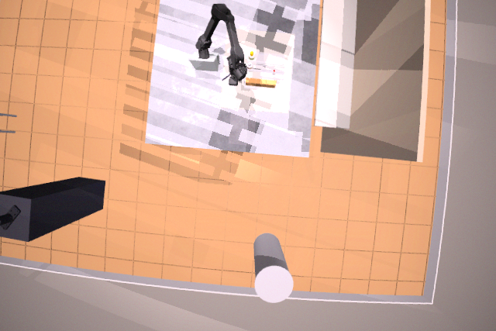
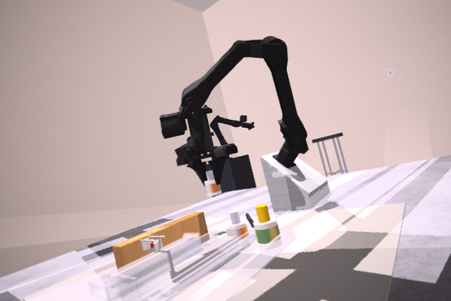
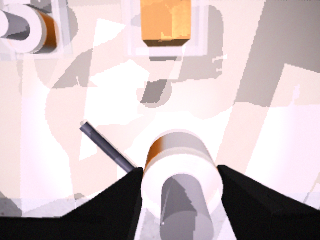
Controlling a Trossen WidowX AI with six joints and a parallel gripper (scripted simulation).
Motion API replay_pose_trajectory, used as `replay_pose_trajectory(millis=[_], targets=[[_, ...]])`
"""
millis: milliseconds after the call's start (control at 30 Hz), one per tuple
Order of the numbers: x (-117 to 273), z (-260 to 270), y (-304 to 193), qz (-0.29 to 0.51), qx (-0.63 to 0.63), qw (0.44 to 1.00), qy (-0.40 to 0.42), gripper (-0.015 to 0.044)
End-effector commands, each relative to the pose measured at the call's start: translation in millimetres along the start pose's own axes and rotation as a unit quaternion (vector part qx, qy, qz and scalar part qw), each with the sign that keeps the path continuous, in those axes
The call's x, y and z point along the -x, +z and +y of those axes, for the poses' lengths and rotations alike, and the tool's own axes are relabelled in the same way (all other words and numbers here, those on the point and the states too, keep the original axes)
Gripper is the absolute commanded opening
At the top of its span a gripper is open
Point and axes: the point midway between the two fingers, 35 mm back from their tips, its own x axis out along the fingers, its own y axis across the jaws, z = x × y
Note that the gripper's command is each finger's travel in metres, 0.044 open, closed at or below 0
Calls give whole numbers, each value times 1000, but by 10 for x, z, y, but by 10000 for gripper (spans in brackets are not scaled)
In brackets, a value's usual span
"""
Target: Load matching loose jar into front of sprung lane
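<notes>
My gripper is shut on the loose jar, a white jar with an orange label and a pale grey cap. It holds the jar upright, raised above the table. A matching jar stands in the clear lane, at the end nearer the arm, at the upper left of the wrist view. A red mark shows on a small pale fitting farther along the clear rack. The pusher plate and front stop cannot be made out clearly.
A long orange block occupies a neighbouring clear channel. A green-labelled jar with a yellow cap stands on the lane's other side. A dark pen-like rod lies between the held jar and the lane.
</notes>
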Motion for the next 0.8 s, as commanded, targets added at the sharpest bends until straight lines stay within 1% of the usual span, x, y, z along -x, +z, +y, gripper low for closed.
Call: replay_pose_trajectory(millis=[0,400,667,767], targets=[[-73,194,89,4,-1,1000,0,0],[-263,797,399,-4,-12,1000,0,0],[-413,1249,508,-5,-17,1000,13,0],[-441,1336,518,-5,-17,1000,16,0]])
